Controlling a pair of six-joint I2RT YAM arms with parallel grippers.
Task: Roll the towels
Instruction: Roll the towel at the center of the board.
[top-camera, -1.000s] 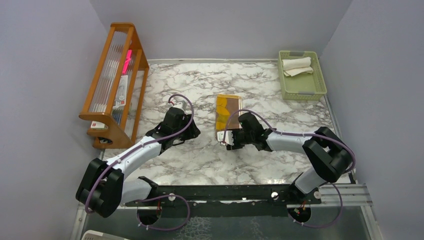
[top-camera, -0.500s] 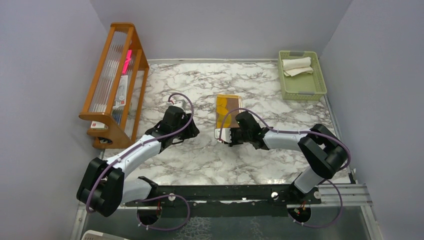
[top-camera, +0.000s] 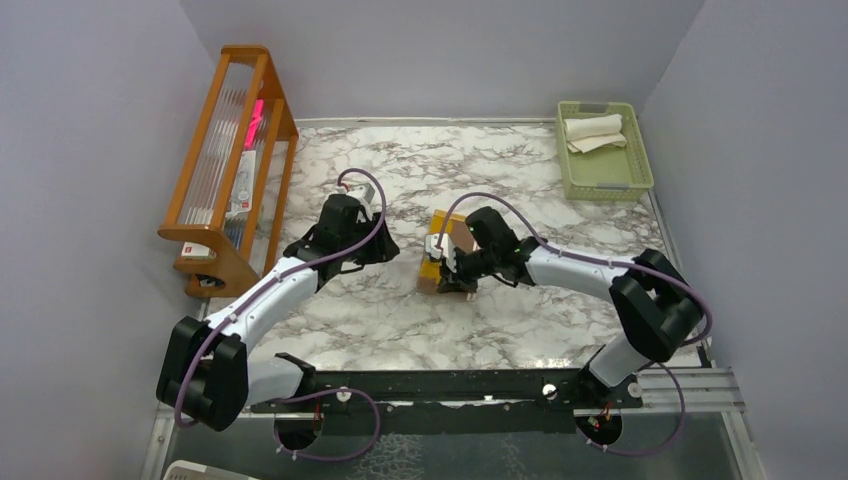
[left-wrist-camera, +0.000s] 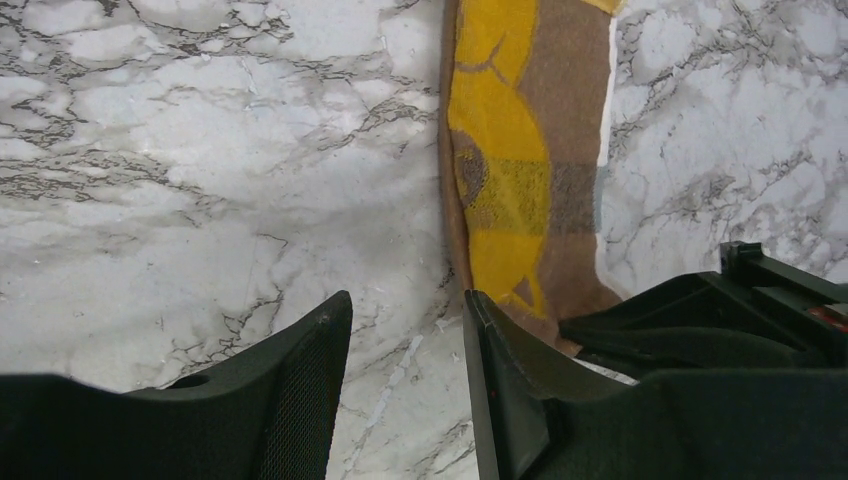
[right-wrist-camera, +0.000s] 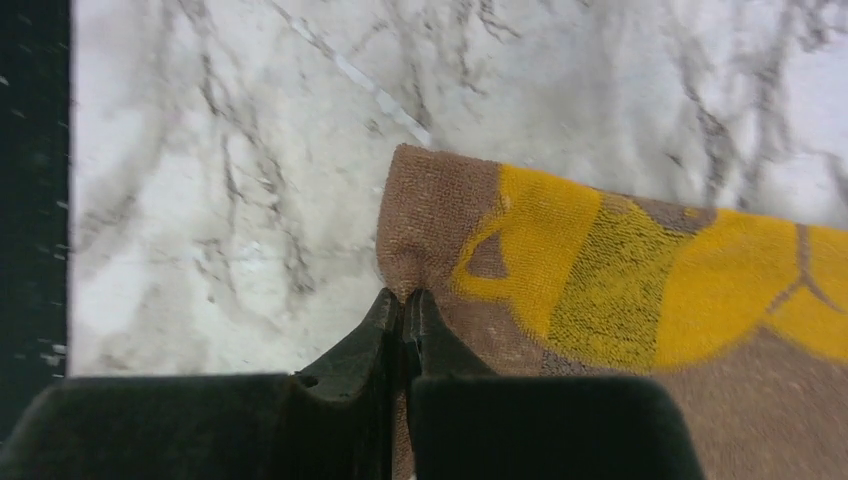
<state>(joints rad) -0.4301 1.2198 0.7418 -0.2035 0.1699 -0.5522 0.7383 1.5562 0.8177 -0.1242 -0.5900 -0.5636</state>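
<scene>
1. Lying well left of the green basket (top-camera: 605, 178), the yellow-brown towel (left-wrist-camera: 510, 170) runs lengthwise near-to-far.
2. Right gripper (right-wrist-camera: 405, 297): jaws pressed together, pinching the towel's near end.
3. Left gripper (left-wrist-camera: 407, 312): jaws spread, beside the towel, farther from the basket.

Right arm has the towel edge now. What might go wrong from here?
1. The right gripper pinches only a thin bit of the yellow-and-brown towel near one corner, so it may slip out.
2. The left gripper is open beside the towel's edge and grips nothing, so the roll could skew.
</scene>
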